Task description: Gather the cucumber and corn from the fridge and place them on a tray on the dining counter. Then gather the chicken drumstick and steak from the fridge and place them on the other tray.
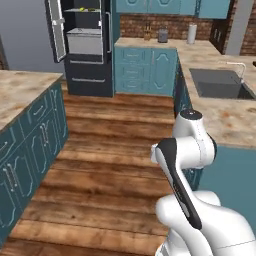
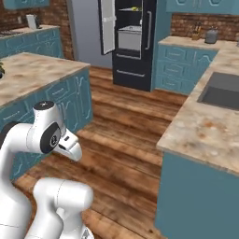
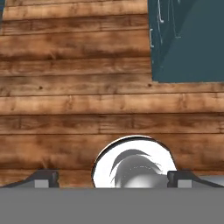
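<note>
Well, left base view: you are at the very first step, the approach; the fridge (image 1: 85, 45) stands at the far end of the wooden floor (image 1: 105, 165) with both doors swung open, and something small and yellow, likely the corn (image 1: 83, 9), sits on its top shelf; the cucumber, drumstick and steak are too small to pick out from here
Arm in that view: folded up close over the base, nowhere near the fridge, so you have driving to do before any reaching
Right base view: same open fridge (image 2: 130, 42) well ahead, a yellow speck on the upper shelf; the stone worktop (image 2: 28, 74) on its teal base runs along the left, and I can't see a tray on the part shown
Hand view: the claw (image 3: 113, 178) points down at the floor planks, a corner of teal cabinet (image 3: 188, 39) above
Claw state: spread wide, tips far apart, nothing between them and nothing touched
Next move: roll toward the fridge, square up to the open shelf, then lift the arm to shelf height
</note>
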You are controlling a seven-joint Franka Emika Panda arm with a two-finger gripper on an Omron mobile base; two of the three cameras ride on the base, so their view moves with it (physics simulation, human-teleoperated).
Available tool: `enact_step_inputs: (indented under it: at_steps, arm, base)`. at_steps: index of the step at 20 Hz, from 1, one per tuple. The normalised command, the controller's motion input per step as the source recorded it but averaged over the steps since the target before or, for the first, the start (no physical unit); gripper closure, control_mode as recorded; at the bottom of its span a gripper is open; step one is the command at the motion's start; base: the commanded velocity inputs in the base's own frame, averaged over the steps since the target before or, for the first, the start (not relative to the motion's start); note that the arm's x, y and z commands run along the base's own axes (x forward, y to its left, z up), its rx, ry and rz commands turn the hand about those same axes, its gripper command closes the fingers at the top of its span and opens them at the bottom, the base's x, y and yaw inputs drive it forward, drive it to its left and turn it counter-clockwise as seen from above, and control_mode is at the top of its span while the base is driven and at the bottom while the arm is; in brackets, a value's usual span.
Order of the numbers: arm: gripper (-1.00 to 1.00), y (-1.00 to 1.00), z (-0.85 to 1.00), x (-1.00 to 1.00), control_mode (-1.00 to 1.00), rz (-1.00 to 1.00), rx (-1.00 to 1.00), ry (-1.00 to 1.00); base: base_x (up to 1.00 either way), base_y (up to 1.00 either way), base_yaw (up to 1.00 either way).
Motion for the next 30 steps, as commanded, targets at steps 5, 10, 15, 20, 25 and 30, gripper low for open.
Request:
enact_step_inputs:
  at_steps: [5, 10, 15, 20, 25, 30]
  arm:
    - [-1.00, 0.00, 0.00, 0.00, 1.00, 0.00, 0.00, 0.00]
    - [-1.00, 0.00, 0.00, 0.00, 1.00, 0.00, 0.00, 0.00]
    - [-1.00, 0.00, 0.00, 0.00, 1.00, 0.00, 0.00, 0.00]
    - [-1.00, 0.00, 0.00, 0.00, 1.00, 0.00, 0.00, 0.00]
    - [-1.00, 0.00, 0.00, 0.00, 1.00, 0.00, 0.00, 0.00]
    - [-1.00, 0.00, 0.00, 0.00, 1.00, 0.00, 0.00, 0.00]
  base:
    - [1.00, 0.94, -0.45]
    - [1.00, 0.94, -0.43]
    - [1.00, 0.96, -0.24]
    - [1.00, 0.75, -0.11]
    - [1.00, 0.17, -0.03]
    - [1.00, -0.35, 0.01]
